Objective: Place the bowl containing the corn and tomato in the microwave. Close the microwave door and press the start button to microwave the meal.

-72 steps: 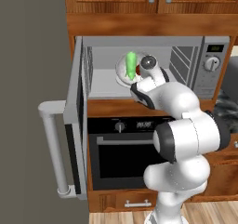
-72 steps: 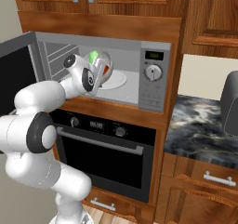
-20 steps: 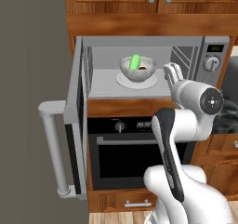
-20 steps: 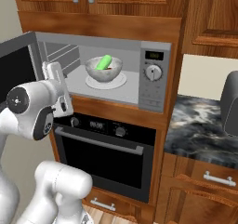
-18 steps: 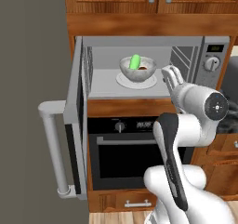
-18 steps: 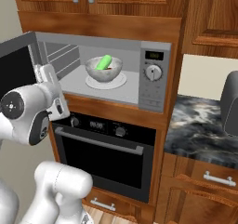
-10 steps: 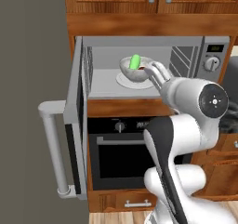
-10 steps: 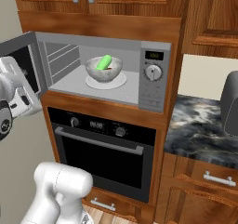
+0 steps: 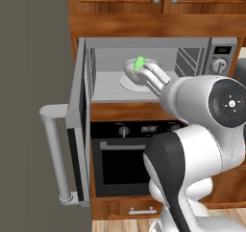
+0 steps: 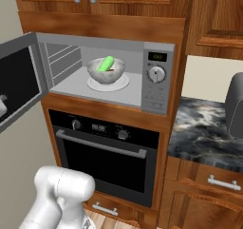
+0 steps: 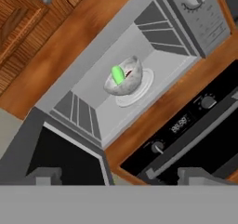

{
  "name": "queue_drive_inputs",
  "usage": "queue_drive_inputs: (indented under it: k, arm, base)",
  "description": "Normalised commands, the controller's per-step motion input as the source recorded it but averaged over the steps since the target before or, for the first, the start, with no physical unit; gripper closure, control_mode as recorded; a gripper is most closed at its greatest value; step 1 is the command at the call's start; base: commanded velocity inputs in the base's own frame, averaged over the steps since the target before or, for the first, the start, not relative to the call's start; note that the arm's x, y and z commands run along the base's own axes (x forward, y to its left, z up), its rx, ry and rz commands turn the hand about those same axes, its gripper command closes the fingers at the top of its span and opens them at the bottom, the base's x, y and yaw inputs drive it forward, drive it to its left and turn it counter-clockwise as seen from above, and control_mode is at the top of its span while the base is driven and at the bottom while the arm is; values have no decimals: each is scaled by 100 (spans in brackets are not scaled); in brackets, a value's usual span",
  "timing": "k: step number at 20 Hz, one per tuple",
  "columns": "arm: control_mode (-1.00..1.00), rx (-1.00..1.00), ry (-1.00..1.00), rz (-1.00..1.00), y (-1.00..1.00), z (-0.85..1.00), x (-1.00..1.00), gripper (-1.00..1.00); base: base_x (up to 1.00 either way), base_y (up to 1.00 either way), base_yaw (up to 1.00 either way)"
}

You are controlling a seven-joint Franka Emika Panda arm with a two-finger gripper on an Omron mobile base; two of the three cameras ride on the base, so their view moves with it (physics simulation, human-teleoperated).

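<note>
With the microwave door (image 9: 79,130) swung open, I see the bowl (image 10: 106,71) on the turntable (image 10: 108,84) inside the microwave (image 10: 156,81), corn (image 10: 106,63) inside; the red speck is probably the tomato (image 11: 128,73). My gripper (image 11: 121,175) is spread, holding nothing.

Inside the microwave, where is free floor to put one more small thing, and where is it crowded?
Free floor lies left of the bowl, toward the vented left wall, and along the front edge of the microwave. The turntable under the bowl is taken.
</note>
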Motion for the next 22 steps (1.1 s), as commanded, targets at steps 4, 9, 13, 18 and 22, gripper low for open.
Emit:
queue_drive_inputs:
  k: [4, 9, 13, 18, 22]
  arm:
    - [-100, 9, -3, 11, 11, 0, -74, -100]
    - [-100, 5, -5, 9, 55, -1, -26, -100]
    - [-100, 13, -11, 1, 46, -2, -32, -100]
    - [-100, 22, -6, 0, 50, 0, -10, -100]
    - [-100, 30, -4, 0, 44, -6, -9, -100]
  base:
    - [0, 0, 0]
    - [0, 0, 0]
    - [0, 0, 0]
    - [0, 0, 0]
    - [0, 0, 0]
